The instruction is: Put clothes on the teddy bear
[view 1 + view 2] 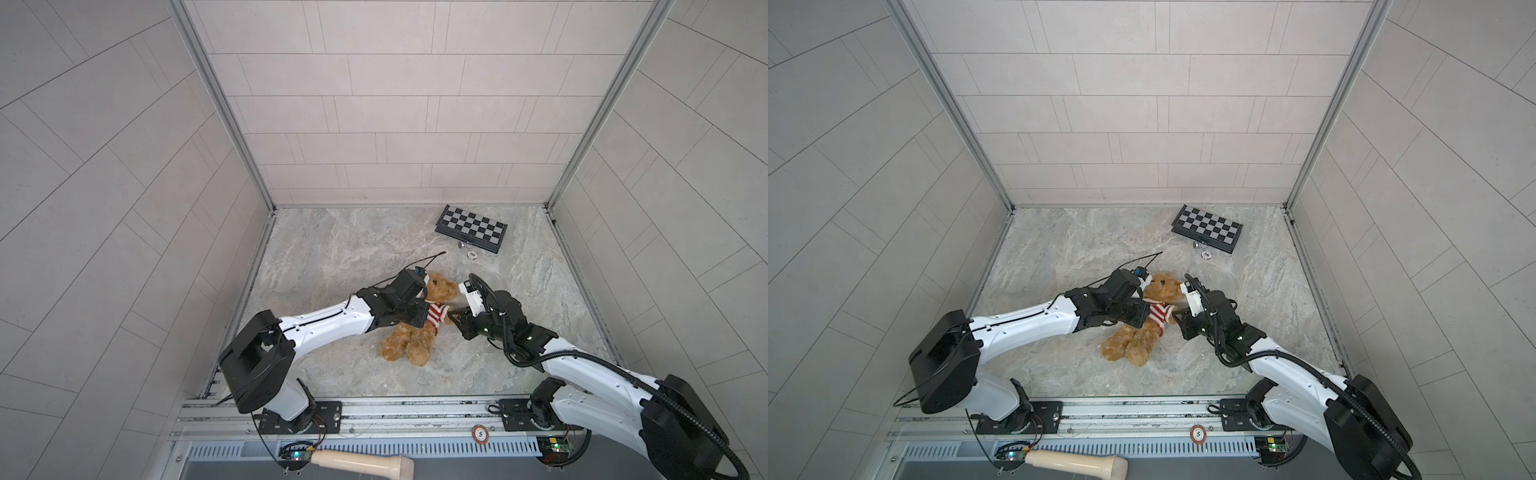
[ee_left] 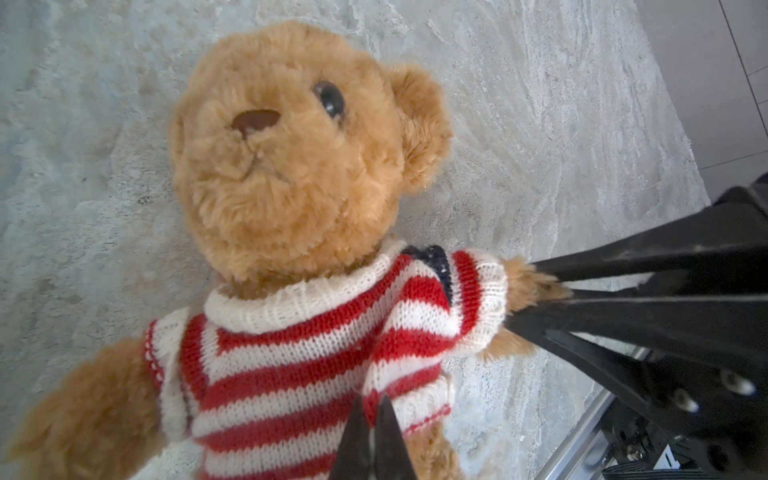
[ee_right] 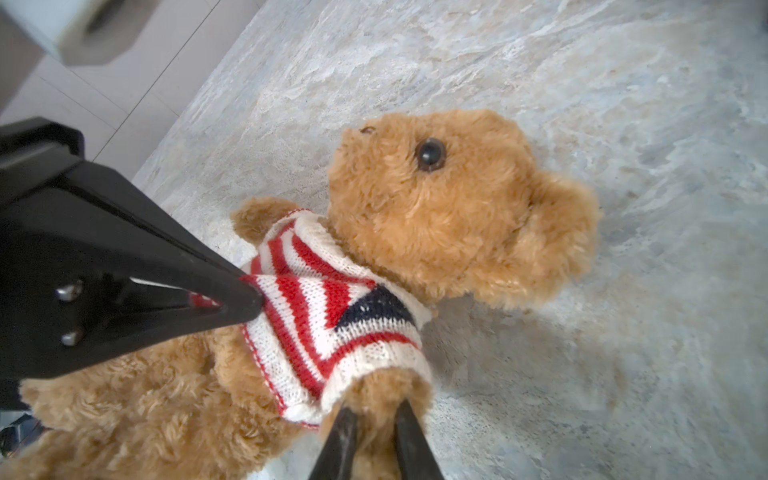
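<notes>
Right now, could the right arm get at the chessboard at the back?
Probably not yet: the right claw is shut on the teddy bear's arm; beyond it, nothing seems to block the chessboard.

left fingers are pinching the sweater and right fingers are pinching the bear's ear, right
No: the right fingers are shut on the teddy bear's paw, poking from the sleeve, not its ear, as the right wrist view shows. The left fingers do pinch the sweater.

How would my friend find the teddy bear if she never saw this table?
Look at the middle of the marble table. The teddy bear lies on its back, fluffy and golden-brown. It is the only soft toy and wears a striped red sweater, unlike the checkered board at the back.
</notes>
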`<state>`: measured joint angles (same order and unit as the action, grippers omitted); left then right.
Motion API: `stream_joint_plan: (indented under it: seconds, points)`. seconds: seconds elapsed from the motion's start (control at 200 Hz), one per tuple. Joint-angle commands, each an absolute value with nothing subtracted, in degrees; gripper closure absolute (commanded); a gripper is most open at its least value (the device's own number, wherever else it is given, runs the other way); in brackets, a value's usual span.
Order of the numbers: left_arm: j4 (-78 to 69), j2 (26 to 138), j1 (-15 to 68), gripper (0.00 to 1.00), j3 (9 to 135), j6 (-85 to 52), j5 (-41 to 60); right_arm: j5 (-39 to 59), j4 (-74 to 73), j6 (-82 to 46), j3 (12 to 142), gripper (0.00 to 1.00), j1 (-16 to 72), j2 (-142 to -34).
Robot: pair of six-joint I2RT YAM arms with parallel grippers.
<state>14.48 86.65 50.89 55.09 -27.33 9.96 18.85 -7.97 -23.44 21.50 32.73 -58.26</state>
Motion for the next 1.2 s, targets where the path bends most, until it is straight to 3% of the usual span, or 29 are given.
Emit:
stream_joint_plan:
  seconds: [0.0,0.31,0.541,0.766,0.821,0.931,1.081,1.196]
  points:
    - [17.45,83.42,51.07,1.00,54.07,-25.64,8.75,17.51,-8.53,-23.84,21.12,0.99,32.96,-58.35]
    - [20.85,77.51,51.78,1.00,50.86,-20.67,11.99,6.51,-3.13,-24.88,19.74,1.00,31.39,-52.76]
    - [24.69,77.01,55.29,1.00,50.15,-17.43,13.75,8.26,-7.01,-26.48,19.62,1.00,31.19,-56.19]
    - [18.81,82.67,58.20,1.00,51.04,-20.58,15.59,8.49,-7.57,-26.51,20.37,1.00,31.91,-56.11]
    - [17.12,83.26,58.29,0.91,51.03,-21.47,15.71,8.70,-7.20,-26.32,20.32,1.00,32.31,-55.06]
    - [12.53,81.74,58.32,0.64,50.06,-24.17,18.77,9.01,-8.85,-25.83,18.94,1.00,32.97,-53.28]
    - [5.35,77.93,58.03,0.56,47.16,-26.86,28.20,8.54,-9.71,-25.92,18.21,1.00,33.22,-53.55]
    - [4.89,74.53,55.85,0.58,45.15,-27.92,29.22,7.95,-10.30,-25.79,18.09,1.00,33.42,-53.47]
